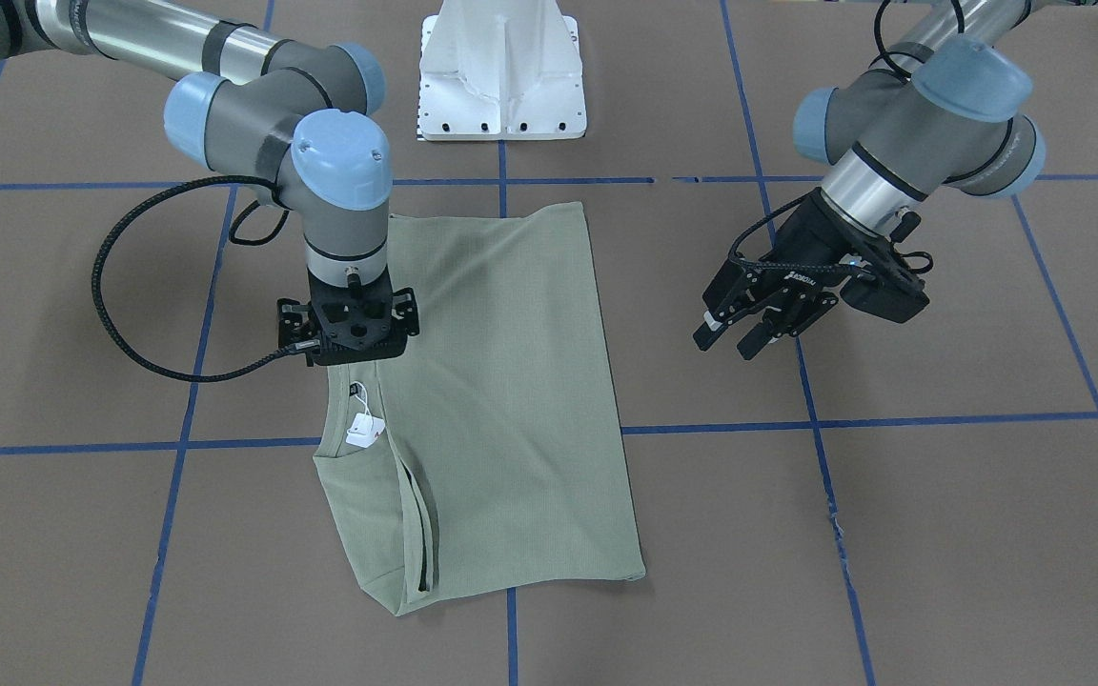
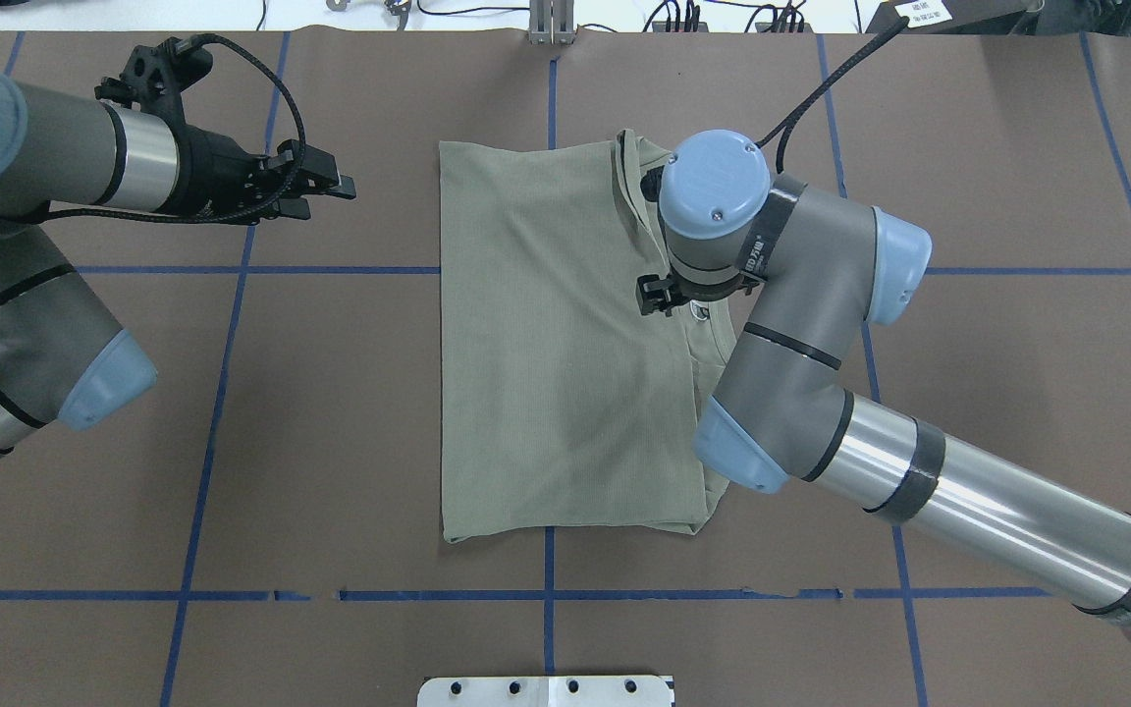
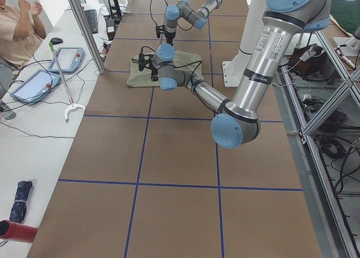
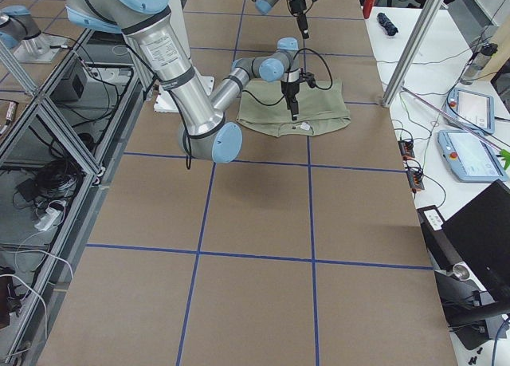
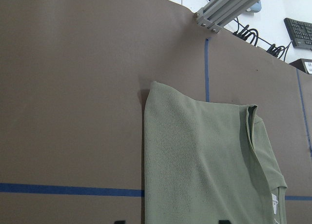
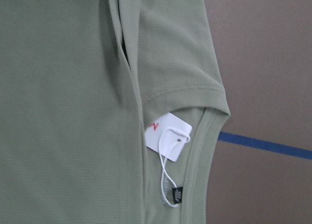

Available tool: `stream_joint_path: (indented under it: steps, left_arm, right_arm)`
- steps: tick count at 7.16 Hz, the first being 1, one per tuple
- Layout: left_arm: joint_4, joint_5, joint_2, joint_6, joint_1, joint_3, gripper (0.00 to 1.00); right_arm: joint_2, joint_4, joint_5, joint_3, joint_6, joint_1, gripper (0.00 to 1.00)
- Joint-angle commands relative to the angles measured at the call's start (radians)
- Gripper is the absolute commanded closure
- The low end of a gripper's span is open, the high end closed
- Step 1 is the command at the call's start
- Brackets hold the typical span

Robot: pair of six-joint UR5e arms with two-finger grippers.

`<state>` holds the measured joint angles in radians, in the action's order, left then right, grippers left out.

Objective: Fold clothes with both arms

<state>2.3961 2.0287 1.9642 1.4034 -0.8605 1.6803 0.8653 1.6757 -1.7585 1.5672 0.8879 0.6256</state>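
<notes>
Lying folded rectangular, green shirt (image 1: 511,381)

White lettering on the body of my left claw (image 1: 730,340) looks like ROBOTIQ, though it is small. The white hang tag (image 6: 168,143) bears a red mark at its edge, too partial to read. Just beside the tag, a black neck label (image 6: 178,195) shows a blurred grey mark.

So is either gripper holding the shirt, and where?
Left gripper is open, off the shirt, holding nothing. Right gripper sits over the collar side; it is open too, holding nothing.
</notes>
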Motion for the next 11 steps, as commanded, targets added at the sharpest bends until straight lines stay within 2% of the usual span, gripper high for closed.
stream_joint_path:
  steps: [1,3,6,8,9,11]
  left_arm:
    - [0.001,0.001,-0.013,0.000,0.000,0.002,0.30]
    - [0.001,-0.001,-0.015,0.000,0.000,0.010,0.30]
    - [0.003,0.002,-0.013,0.012,-0.002,0.038,0.30]
    - [0.003,0.002,-0.015,0.011,0.000,0.050,0.30]
    - [0.003,0.002,-0.013,0.009,0.000,0.052,0.30]
    - [0.003,0.002,-0.015,0.009,-0.002,0.074,0.30]
  right_arm:
    - [-0.038,-0.140,0.002,-0.079,0.089,0.002,0.00]
    - [-0.073,-0.145,0.008,-0.148,0.072,0.019,0.00]
    - [-0.123,-0.151,0.085,-0.223,0.075,0.022,0.00]
    - [-0.167,-0.253,0.093,-0.356,0.077,0.035,0.00]
    - [-0.237,-0.255,0.096,-0.450,0.075,0.040,0.00]
    - [-0.244,-0.258,0.094,-0.478,0.039,0.069,0.00]
